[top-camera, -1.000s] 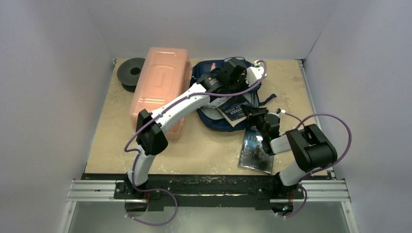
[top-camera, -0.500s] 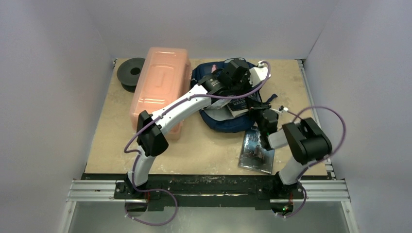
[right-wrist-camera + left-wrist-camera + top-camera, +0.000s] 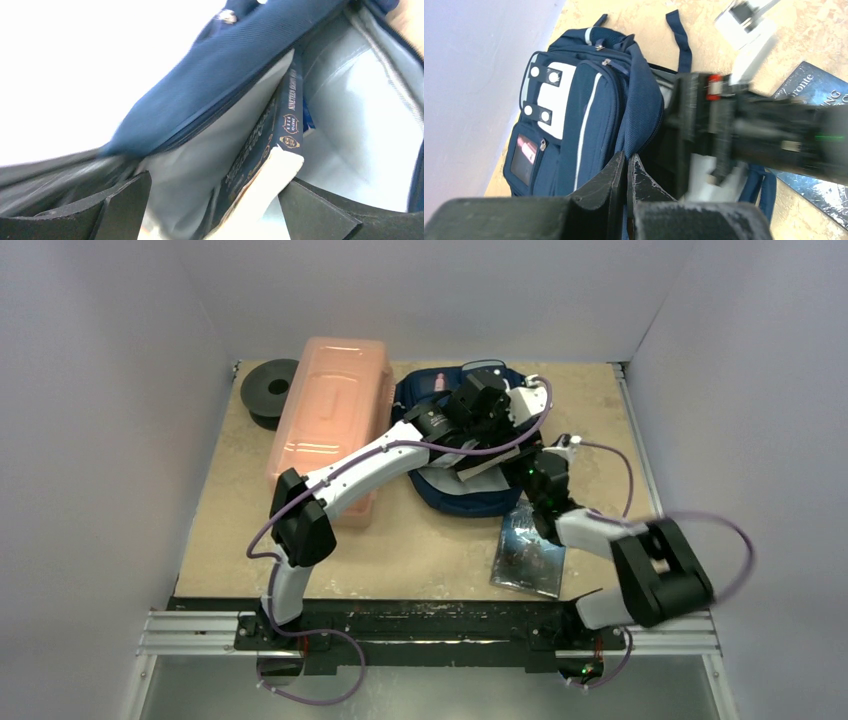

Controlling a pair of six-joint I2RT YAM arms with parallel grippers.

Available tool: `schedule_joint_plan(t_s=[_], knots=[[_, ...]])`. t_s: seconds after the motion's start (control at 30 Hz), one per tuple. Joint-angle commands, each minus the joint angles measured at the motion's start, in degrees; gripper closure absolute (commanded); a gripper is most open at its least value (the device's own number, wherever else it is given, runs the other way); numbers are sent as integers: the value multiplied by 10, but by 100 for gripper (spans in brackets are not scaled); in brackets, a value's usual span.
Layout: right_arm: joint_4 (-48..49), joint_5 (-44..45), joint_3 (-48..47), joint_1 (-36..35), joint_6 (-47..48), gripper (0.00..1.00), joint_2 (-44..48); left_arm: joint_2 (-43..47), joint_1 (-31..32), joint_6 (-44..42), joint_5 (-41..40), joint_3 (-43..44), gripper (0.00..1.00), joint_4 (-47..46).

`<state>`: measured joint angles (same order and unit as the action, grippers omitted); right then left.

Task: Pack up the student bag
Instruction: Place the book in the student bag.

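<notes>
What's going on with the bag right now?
The left gripper is shut on the rim of the student bag, holding the main compartment open. The right gripper is inside the opening, fingers apart, with a dark blue book standing on edge between them against the grey lining. A second book lies on the table beside the bag, not yet packed.

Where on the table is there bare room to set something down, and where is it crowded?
Bare: the near middle, between the pink box, the student bag and the dark book; also the far right corner beyond the bag. Crowded: over the bag, where the left arm and the right arm meet.
</notes>
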<state>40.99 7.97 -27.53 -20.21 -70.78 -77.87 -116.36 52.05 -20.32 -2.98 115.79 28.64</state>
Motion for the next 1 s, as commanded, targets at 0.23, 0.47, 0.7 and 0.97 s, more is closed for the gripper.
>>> schedule_joint_plan(t_s=[0.23,0.47,0.7,0.97], knots=[[-793,95,-158,3,168,1,293,62,-31,97,13,-50,100,-83],[-685,0,-121,4,153,12,355,88,-43,151,73,-99,100,-100],[-518,-134,10,110,78,3,337,105,-43,161,109,-99,100,-88],[-313,-248,111,170,64,20,259,103,-38,163,135,-68,100,-65]])
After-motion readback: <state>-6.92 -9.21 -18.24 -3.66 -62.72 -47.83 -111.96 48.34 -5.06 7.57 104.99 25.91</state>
